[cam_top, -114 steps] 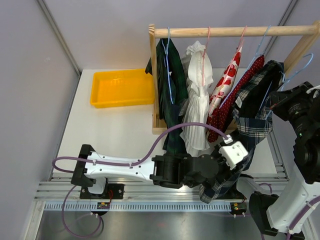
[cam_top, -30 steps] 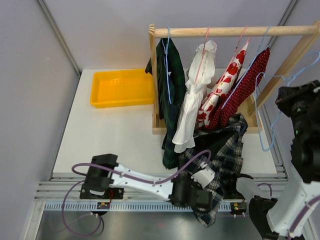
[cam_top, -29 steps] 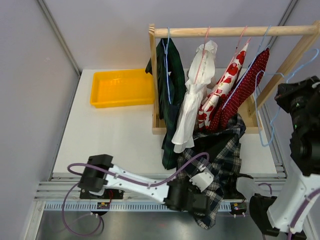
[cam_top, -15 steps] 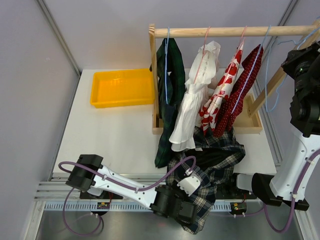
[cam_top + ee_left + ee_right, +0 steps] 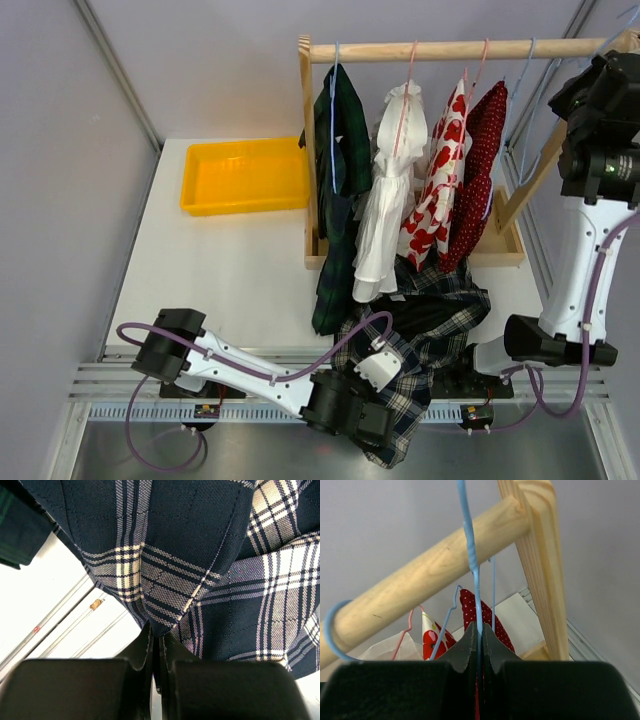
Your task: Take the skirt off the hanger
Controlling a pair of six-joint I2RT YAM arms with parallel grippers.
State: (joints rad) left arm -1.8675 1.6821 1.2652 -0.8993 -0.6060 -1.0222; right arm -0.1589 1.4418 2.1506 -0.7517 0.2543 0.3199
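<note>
- Left arm point(image 5: 240, 365) lies low and stretched out, running from its base, well off the rack's point(image 5: 430, 48) left post, toward the near side of the rack's foot.
- Its wrist is tucked against the cloth heap in front of the rack.
- Left tool point(image 5: 158, 639): fingers pressed together, pinching a fold of the navy-and-white plaid skirt point(image 5: 210, 555). The wrist view shows the cloth bunched right at the fingertips.
- Right arm point(image 5: 575, 240) stands upright beside the rack's right post, with its wrist raised to the level of the top rail.
- Right tool point(image 5: 479, 630): fingers closed tight on the thin blue wire of the hanger point(image 5: 470, 555). The wire runs up from the fingertips and crosses in front of the rail, near the right post. We cannot tell whether it hooks over the rail.
- The skirt lies crumpled on the counter point(image 5: 220, 270) in front of the rack's base. It is off the hanger and well below it, and its near part spills past the counter's front edge.
- Four garments hang on the rack: dark green plaid point(image 5: 335, 130), white point(image 5: 390, 190), red-and-white point(image 5: 435, 180) and red dotted point(image 5: 475, 160).
- A yellow tray point(image 5: 245, 175) sits just left of the rack.
</note>
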